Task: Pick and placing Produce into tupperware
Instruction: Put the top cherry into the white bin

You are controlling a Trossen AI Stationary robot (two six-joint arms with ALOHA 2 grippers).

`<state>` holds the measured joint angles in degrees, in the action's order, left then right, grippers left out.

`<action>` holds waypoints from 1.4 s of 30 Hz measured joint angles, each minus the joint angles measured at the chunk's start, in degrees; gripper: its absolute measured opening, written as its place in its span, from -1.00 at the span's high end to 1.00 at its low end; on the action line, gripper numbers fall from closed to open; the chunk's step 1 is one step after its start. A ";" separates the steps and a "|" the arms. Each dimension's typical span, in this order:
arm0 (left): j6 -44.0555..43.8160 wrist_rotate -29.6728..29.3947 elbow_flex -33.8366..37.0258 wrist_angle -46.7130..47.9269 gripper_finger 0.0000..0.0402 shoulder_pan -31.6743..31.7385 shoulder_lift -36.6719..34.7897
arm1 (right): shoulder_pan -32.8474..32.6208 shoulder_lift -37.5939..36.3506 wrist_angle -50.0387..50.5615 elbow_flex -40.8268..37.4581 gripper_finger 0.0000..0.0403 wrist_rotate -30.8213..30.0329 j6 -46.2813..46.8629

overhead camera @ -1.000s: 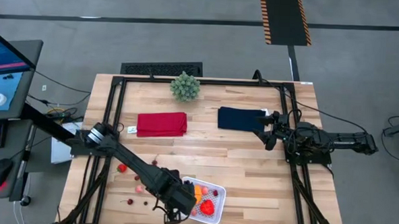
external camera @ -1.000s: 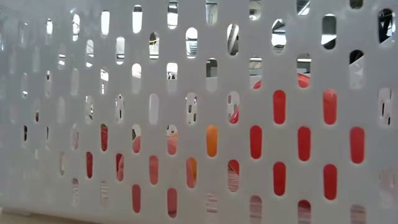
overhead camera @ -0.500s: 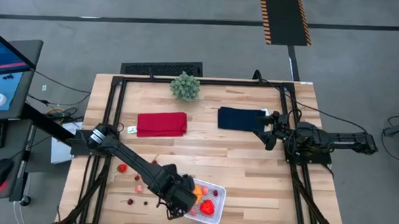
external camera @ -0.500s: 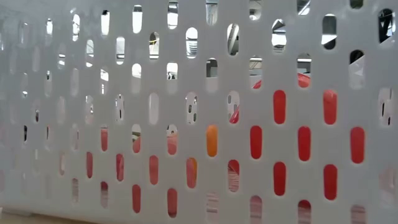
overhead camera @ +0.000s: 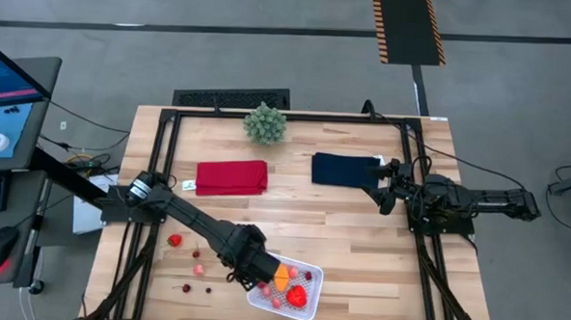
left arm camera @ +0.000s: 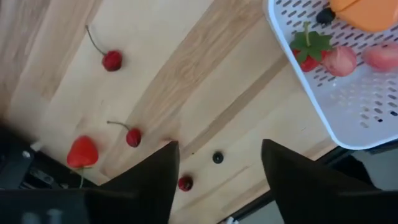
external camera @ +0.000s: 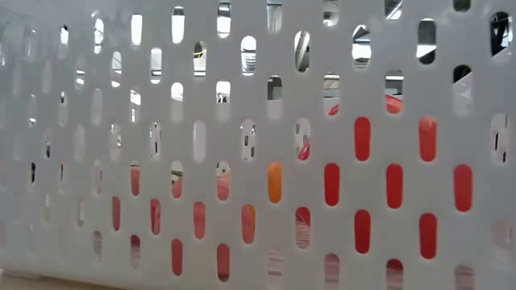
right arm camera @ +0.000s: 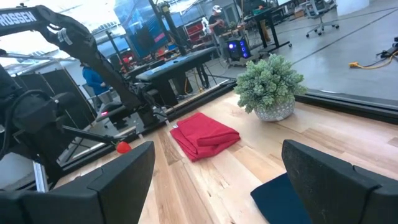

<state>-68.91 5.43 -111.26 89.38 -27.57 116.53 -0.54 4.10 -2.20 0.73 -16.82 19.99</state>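
Observation:
The white tupperware (overhead camera: 311, 275) stands near the table's near edge and holds a red pepper-like piece (overhead camera: 297, 297), an orange piece (overhead camera: 282, 273), a strawberry (left arm camera: 309, 53) and pinkish pieces (left arm camera: 339, 60). Its slotted wall (external camera: 242, 97) fills the low view. My left gripper (overhead camera: 259, 270) hangs open and empty over the tupperware's left edge; it also shows in the left wrist view (left arm camera: 217, 180). A strawberry (overhead camera: 174, 240), a pinkish piece (overhead camera: 197, 254) and cherries (left arm camera: 112, 60) lie on the wood to its left. My right gripper (overhead camera: 386, 188) waits open at the right.
A red folded cloth (overhead camera: 231, 177) and a navy folded cloth (overhead camera: 345, 169) lie at mid-table. A bushy green plant (overhead camera: 265, 123) stands at the far edge. A small dark berry (left arm camera: 217, 157) lies by the near edge. Bare wood shows right of the tupperware.
My left gripper has drawn back from the tupperware's near-left corner toward the table's far edge, uncovering the tupperware's left part. The tupperware has kept its place.

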 joint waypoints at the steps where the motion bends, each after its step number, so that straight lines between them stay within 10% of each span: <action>1: -0.73 -0.08 0.00 -0.02 -0.14 -0.06 -0.15 | 0.00 0.00 0.00 0.00 -0.86 0.00 -0.01; 14: -1.89 -11.79 1.41 0.38 -0.77 -5.45 -10.58 | 0.00 0.00 0.00 0.00 -0.86 0.00 0.00; 30: 1.84 -12.37 45.09 -24.76 -0.78 -0.97 -40.27 | -0.01 -0.01 0.00 0.00 -0.86 0.00 -0.02; 42: -2.98 -6.73 56.57 -34.30 -0.78 6.45 -37.99 | -0.02 0.02 0.00 0.00 -0.86 0.02 -0.02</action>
<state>-71.89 -1.30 -54.69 55.08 -21.12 78.53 -0.56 4.12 -2.20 0.73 -16.80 19.97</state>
